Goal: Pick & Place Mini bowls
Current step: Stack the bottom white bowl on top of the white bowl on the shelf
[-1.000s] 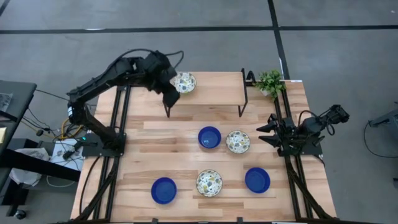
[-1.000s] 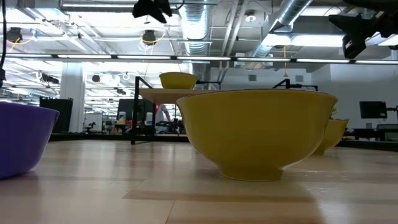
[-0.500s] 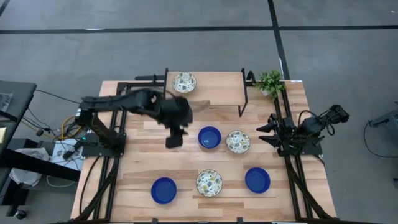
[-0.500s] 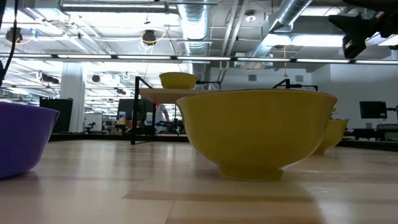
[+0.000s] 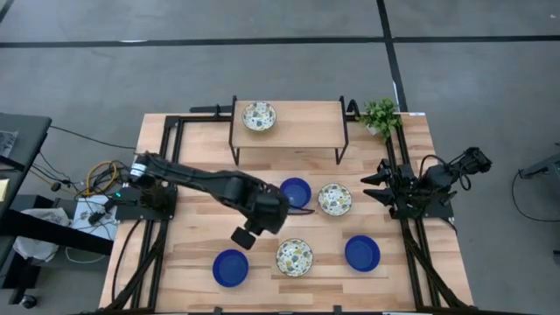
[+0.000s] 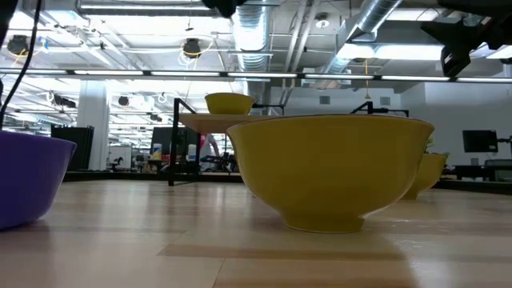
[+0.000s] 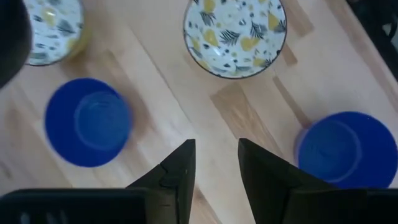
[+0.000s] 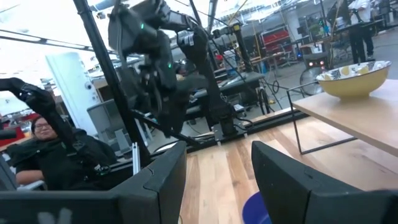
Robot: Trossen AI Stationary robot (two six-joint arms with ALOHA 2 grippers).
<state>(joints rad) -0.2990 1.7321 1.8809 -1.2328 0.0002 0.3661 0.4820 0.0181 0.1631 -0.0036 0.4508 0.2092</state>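
- High view: the left tool [image 5: 244, 236] hangs over the middle of the tabletop [image 5: 192, 249], at the end of an arm stretched in from the left edge. It lies between the near-left blue bowl [image 5: 230, 268] and the centre blue bowl [image 5: 296, 192]. Its opening cannot be judged from above.
- High view: five mini bowls sit on the tabletop. The patterned centre bowl [image 5: 334, 199] is just right of the centre blue bowl. The patterned near bowl [image 5: 295, 257] lies between the near-left blue bowl and the near-right blue bowl [image 5: 362, 253].
- High view: a sixth bowl, the patterned shelf bowl [image 5: 259, 116], rests on the left part of the raised shelf [image 5: 302, 122] at the far edge. A potted plant [image 5: 381, 115] stands just right of the shelf.
- High view: the right tool [image 5: 372, 187] is parked at the right edge, well apart from the bowls.
- Low view: a large bowl [image 6: 331, 170] fills the centre; a blue bowl edge [image 6: 32, 180] shows at left.
- Left wrist view: the left tool's fingers [image 7: 182, 168] stand slightly apart and hold nothing, above bare wood.
- Right wrist view: the right tool's fingers [image 8: 163, 177] are partly open and empty. A person [image 8: 53, 158] sits beyond the tabletop.
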